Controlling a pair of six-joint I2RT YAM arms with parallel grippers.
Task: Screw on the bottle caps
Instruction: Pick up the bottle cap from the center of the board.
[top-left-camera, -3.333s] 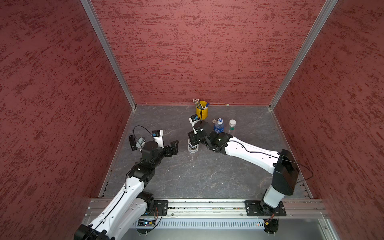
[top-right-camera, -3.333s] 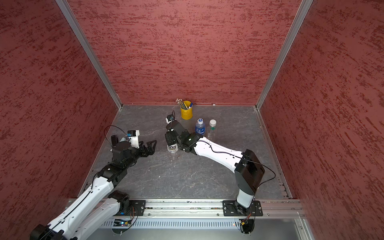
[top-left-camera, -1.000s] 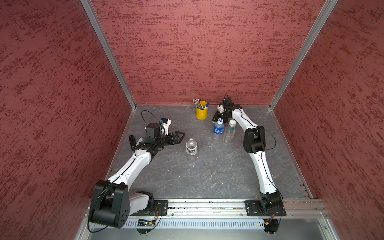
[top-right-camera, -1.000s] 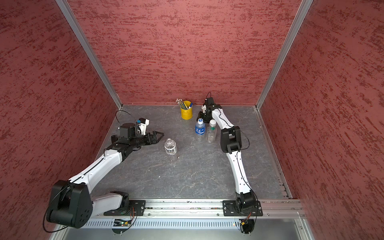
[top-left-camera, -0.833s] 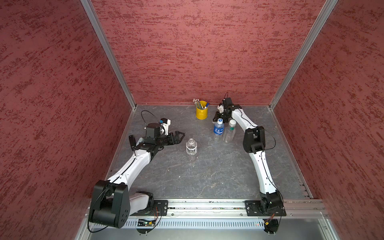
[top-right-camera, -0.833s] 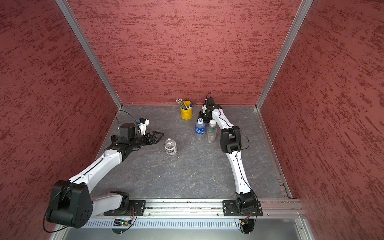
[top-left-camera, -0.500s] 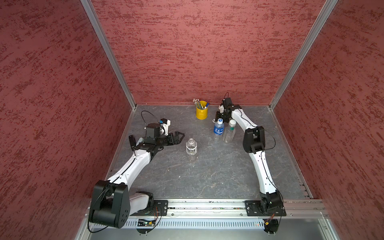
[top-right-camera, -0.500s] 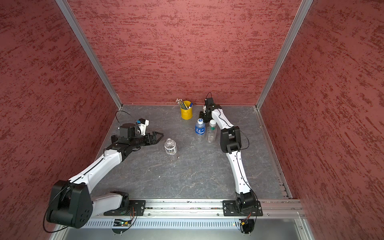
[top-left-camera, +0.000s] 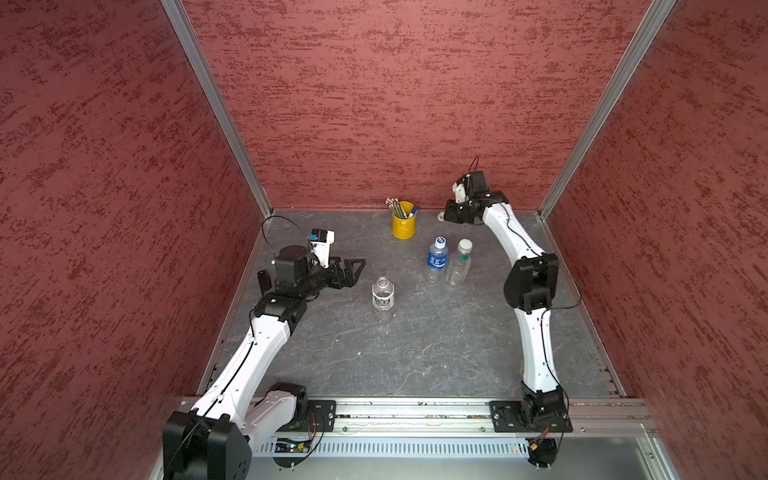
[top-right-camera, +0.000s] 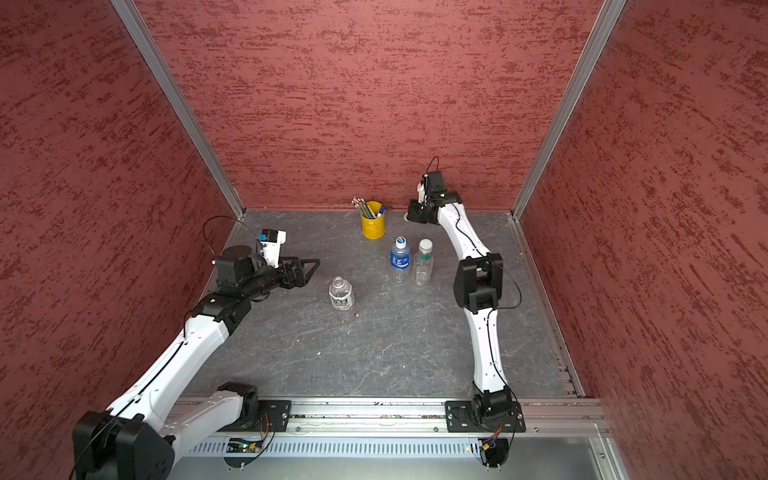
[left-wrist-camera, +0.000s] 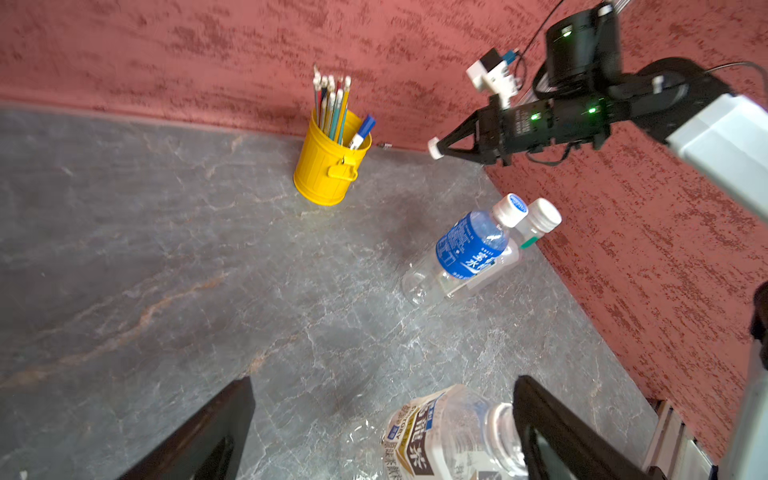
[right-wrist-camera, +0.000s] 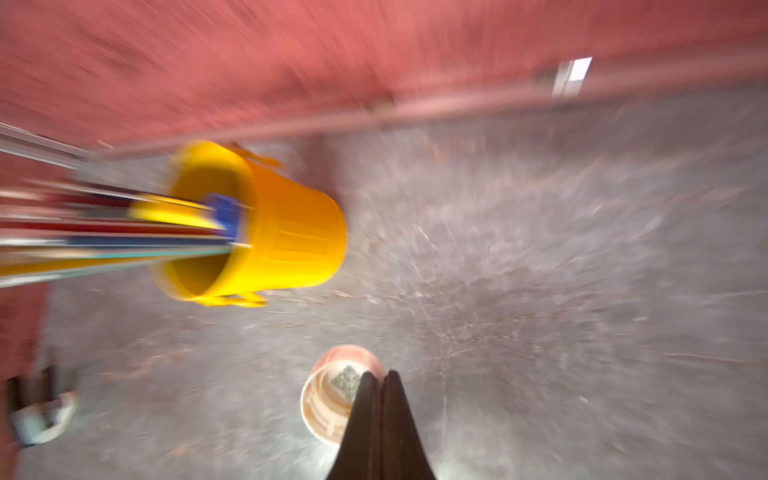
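Near the back wall (top-left-camera: 374, 124), right fingers (right-wrist-camera: 365, 415) pinch a white cap (right-wrist-camera: 328, 399); left fingers (left-wrist-camera: 208, 428) stand apart.

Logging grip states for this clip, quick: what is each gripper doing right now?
Left gripper: open, holding nothing.
Right gripper: closed, pinching the rim of the small white cap.

Mottled red walls (top-left-camera: 374, 104) around a grey veined surface (top-left-camera: 415, 345); yellow pencil cup (top-left-camera: 403, 226), blue-labelled bottle (top-left-camera: 436, 259), green-banded clear bottle (top-left-camera: 458, 268), white cap (right-wrist-camera: 328, 399) with a dark square mark.
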